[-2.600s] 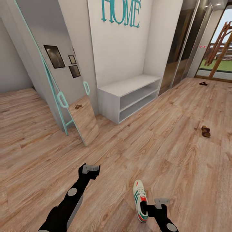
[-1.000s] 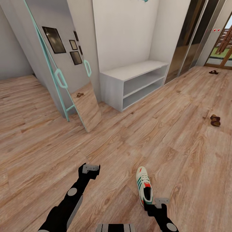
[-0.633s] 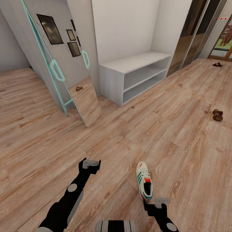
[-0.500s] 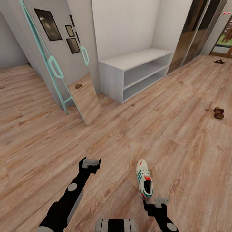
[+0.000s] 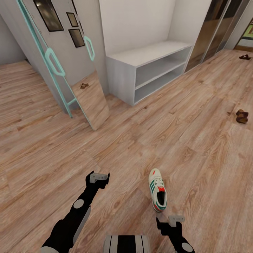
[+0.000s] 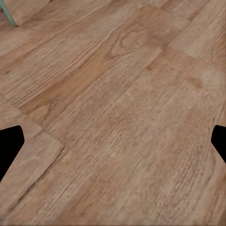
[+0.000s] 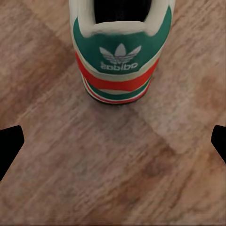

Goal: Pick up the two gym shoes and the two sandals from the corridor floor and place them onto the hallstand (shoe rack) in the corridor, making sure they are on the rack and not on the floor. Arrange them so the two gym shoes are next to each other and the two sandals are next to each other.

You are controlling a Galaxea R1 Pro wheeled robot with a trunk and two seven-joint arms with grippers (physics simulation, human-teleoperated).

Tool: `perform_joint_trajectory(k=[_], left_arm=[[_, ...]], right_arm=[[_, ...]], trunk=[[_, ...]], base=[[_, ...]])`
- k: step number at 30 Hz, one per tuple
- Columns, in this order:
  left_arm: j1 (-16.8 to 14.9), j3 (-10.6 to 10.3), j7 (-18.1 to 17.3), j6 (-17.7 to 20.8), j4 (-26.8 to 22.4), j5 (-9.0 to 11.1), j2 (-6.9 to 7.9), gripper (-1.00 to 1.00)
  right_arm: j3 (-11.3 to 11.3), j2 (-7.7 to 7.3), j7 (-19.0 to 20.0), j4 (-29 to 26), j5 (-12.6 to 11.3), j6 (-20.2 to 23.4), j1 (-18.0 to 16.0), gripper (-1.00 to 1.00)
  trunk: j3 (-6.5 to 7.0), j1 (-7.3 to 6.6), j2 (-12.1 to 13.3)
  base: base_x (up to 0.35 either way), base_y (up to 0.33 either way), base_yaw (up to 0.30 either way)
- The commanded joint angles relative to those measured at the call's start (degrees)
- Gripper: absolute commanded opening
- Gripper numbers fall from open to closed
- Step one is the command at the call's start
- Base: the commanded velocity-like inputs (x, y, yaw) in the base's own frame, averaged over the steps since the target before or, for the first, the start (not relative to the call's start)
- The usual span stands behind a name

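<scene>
Since the earlier pictures the head camera has tipped down and the base has crept back: the "HOME" lettering has left the top of the frame, and the sneaker that lay against the right gripper now lies clear of it, heel toward the fingers.

Head view: the sneaker sits upright on the floor, toe pointing away from the robot. The rack stands well apart against the far wall, its top and both shelves bare. One sandal lies off to the right, the other sandal farther off near the wardrobe doors. The second sneaker I cannot place. The left gripper hangs over bare planks, holding nothing; how wide it stands is not readable here.

Left wrist view: the fingertips sit at opposite edges, spread wide, with wood grain between them.

Right wrist view: the fingertips are likewise spread wide and empty; the sneaker's green heel is straight ahead, not touched.

Risk, as I judge it: coming in heel-first, a finger could nudge the light shoe and slide it along the smooth floor instead of straddling it. A grip on the rounded heel alone might also let the shoe pivot or drop on the long carry to the rack.
</scene>
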Motion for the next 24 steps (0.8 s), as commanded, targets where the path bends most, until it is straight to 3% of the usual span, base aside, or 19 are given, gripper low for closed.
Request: perform_joint_trajectory(k=[1,10,15,24], left_arm=[[-0.02,-0.07,0.04,-0.19,0.03,0.13,0.01,1.00],[-0.02,-0.05,0.04,-0.17,-0.73,0.09,0.07,1.00],[-0.02,-0.07,0.04,-0.19,-0.83,0.09,0.05,1.00],[-0.02,-0.09,0.04,-0.37,-1.10,0.04,0.07,1.00]], right_arm=[[-0.02,0.00,0.08,0.05,-0.03,-0.19,-0.02,1.00],[-0.06,0.00,0.08,-0.05,-0.02,-0.19,-0.02,1.00],[-0.03,0.00,0.09,-0.05,-0.02,-0.19,-0.02,1.00],[-0.04,0.00,0.09,-0.09,-0.05,-0.19,-0.02,1.00]], trunk=[[-0.13,-0.01,-0.01],[-0.60,-0.01,-0.01],[-1.74,0.12,-0.08],[-1.74,0.12,-0.08]], base=[[0.000,0.000,0.000],[0.000,0.000,0.000],[0.000,0.000,0.000],[0.000,0.000,0.000]])
